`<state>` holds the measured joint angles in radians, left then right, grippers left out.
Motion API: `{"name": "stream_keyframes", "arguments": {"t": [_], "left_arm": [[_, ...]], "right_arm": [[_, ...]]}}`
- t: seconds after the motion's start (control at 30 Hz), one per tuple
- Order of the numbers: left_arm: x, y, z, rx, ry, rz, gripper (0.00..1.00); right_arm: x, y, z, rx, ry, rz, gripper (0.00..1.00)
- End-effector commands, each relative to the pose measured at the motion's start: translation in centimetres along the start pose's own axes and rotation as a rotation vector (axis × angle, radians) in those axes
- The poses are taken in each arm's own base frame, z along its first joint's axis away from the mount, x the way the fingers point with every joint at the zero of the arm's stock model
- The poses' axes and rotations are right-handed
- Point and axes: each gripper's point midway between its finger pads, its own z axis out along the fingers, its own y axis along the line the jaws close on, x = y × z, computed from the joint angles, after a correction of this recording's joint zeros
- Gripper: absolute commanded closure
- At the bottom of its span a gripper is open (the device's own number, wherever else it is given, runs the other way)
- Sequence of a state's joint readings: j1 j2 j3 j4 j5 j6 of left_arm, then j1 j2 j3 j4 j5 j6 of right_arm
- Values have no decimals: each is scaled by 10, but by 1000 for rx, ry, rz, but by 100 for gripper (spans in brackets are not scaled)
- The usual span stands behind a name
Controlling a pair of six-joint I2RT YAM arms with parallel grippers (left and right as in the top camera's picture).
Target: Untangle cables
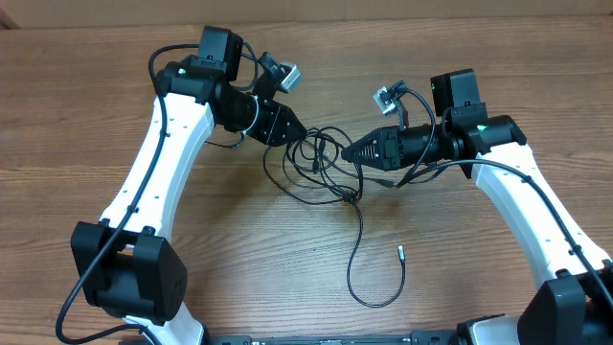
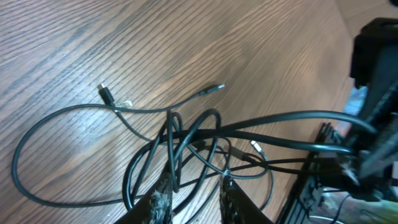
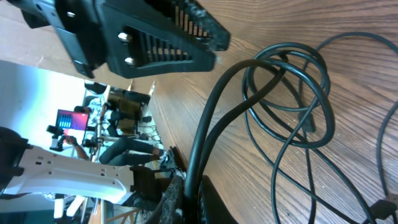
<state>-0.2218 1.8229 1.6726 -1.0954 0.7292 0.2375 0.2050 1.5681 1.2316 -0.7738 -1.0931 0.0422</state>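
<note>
The cables (image 1: pixel 321 161) lie as a knot of thin black loops on the wooden table between my two grippers. One strand trails toward the front and ends in a small plug (image 1: pixel 401 254). My left gripper (image 1: pixel 299 135) sits at the knot's left edge. In the left wrist view this gripper (image 2: pixel 196 183) is open, with cable (image 2: pixel 186 134) strands crossing the gap and wood showing between its fingers. My right gripper (image 1: pixel 349 150) meets the knot from the right. Seen from its own wrist, the right gripper (image 3: pixel 191 183) is shut on two cable (image 3: pixel 292 93) strands that rise from its tips.
The table's far edge (image 1: pixel 383 21) runs along the top of the overhead view. Both arm bases (image 1: pixel 129 278) stand at the front corners. A loose plug end lies on bare wood in front of the knot. The left gripper's black body (image 3: pixel 161 37) hangs close beside the right one.
</note>
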Motion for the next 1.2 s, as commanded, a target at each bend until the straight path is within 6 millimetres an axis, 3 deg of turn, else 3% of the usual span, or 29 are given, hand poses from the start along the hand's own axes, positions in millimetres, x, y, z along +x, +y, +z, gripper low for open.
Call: {"name": "stream_keyframes", "arguments": {"t": [0.0, 0.17, 0.57, 0.97, 1.03, 1.17], "left_arm": [[5, 8, 4, -82, 33, 2, 75], [7, 6, 11, -94, 52, 12, 74], [20, 25, 28, -145, 126, -18, 75], [24, 13, 46, -123, 163, 12, 75], [24, 13, 46, -123, 164, 13, 79], [24, 13, 46, -123, 165, 12, 96]], "right_arm": [[-5, 18, -2, -57, -7, -56, 96], [-5, 18, -2, -58, -7, -57, 96], [-5, 18, -2, -57, -7, -56, 96], [-5, 18, -2, -57, -7, -56, 96], [-5, 18, -2, -57, -7, -55, 96], [-5, 18, -2, -57, -7, -55, 96]]}}
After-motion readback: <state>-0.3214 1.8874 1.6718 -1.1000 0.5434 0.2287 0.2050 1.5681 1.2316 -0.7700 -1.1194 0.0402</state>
